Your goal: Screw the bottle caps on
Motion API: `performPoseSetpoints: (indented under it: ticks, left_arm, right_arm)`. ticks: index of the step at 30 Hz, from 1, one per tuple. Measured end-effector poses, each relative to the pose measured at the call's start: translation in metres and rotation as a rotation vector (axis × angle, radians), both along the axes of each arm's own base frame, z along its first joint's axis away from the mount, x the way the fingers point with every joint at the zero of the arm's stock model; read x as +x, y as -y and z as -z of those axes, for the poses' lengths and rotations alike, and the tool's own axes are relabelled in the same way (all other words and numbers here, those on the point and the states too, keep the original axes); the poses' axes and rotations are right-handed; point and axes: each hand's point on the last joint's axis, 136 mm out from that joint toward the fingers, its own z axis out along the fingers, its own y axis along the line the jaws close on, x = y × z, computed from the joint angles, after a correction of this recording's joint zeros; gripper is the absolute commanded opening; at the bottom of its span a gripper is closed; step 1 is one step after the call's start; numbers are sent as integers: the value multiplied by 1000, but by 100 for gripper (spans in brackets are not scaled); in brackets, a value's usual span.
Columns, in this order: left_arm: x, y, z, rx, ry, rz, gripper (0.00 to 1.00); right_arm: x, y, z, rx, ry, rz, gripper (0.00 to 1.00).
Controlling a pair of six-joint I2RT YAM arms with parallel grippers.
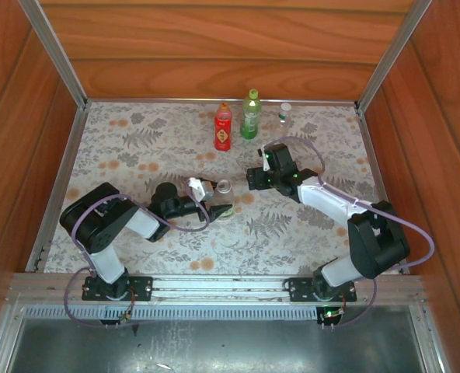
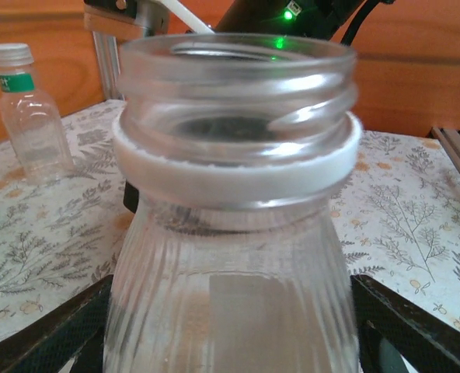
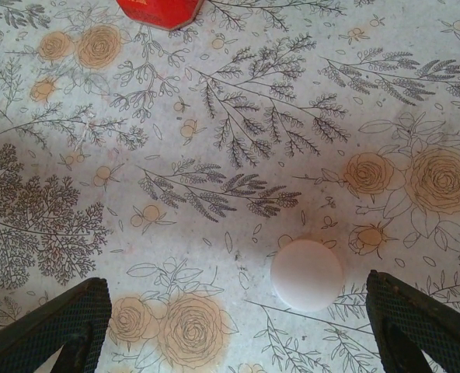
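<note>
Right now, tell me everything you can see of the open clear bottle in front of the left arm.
The clear bottle stands upright on the table, uncapped, its threaded mouth open. It looks like transparent plastic with vertical ribs down the shoulder and body, and a white ring sits around the neck under the thread. No liquid shows inside. The left gripper has a dark finger on each side of the upper body; I cannot tell whether they touch it.

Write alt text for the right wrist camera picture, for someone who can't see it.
A white bottle cap lies on the flower-printed table cover between the open fingers of the right gripper, nearer the finger on the picture's right. The bottom of a red bottle shows at the top edge.
</note>
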Motion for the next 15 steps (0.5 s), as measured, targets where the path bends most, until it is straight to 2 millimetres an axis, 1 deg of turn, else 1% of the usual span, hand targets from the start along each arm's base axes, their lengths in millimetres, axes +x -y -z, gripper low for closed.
performPoseSetpoints:
  ticks: [2, 5, 6, 12, 15]
  left_arm:
    - [-1, -1, 0, -2, 2, 0, 74]
    - [-1, -1, 1, -4, 5, 0, 65]
    - [-1, -1, 1, -3, 6, 0, 64]
    - [-1, -1, 1, -7, 13, 0, 64]
    - [-1, -1, 1, -7, 13, 0, 64]
  right_arm:
    - [0, 0, -1, 1, 1, 0, 90]
    - [0, 0, -1, 0, 2, 1, 90]
    - [0, 0, -1, 1, 2, 3, 90]
    - [2, 3, -1, 4, 1, 19, 89]
    - [3, 5, 1, 4, -5, 29, 82]
